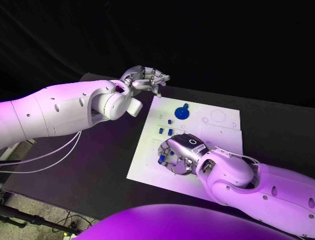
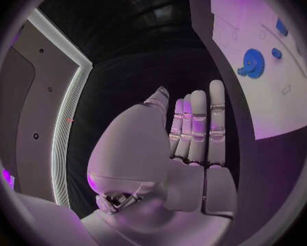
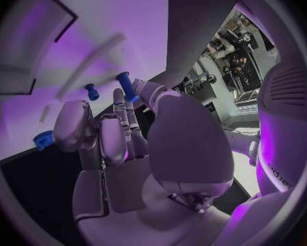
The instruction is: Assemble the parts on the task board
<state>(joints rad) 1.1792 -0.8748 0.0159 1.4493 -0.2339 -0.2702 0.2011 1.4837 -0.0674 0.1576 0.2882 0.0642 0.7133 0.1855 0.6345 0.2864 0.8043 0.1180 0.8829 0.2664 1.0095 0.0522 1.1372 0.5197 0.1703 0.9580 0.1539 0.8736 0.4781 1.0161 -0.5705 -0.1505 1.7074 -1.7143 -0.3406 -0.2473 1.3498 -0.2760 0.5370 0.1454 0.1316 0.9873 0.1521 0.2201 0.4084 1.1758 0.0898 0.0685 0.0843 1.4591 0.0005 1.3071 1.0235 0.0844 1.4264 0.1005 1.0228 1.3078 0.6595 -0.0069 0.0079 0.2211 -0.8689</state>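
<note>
one white board (image 1: 222,131) lies mid-bench (image 1: 287,125). the left hand (image 1: 144,78) hovers off the board's far left corner, fingers straight and close together, holding nothing. one blue gear (image 1: 181,112) sits on the board just right of that hand, with one small blue knob (image 2: 277,53) beside it. the right hand (image 1: 180,155) hovers well above the board's near part, fingers curled down; whether it grips anything i cannot tell. two blue pegs (image 3: 126,86) stand just past its fingertips, and several small blue pieces (image 1: 165,130) lie between the hands.
</note>
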